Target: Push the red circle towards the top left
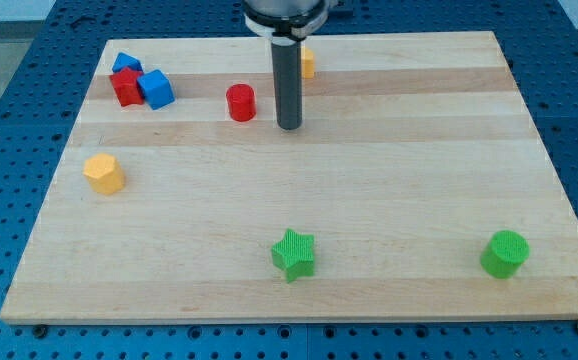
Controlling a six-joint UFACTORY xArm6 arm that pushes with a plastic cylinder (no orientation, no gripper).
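Red circle [240, 102] sits just left of my tip [288, 127], jawless rod so nothing to clench; off-centre contact could skid it into red block [126, 87] and blue cube [156, 88].

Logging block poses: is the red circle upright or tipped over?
Upright: the red circle stands on its flat base, round top face up, left of my tip.

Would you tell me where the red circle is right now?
The red circle sits near the view's top, left of centre, just left of my tip and right of the red and blue cluster.
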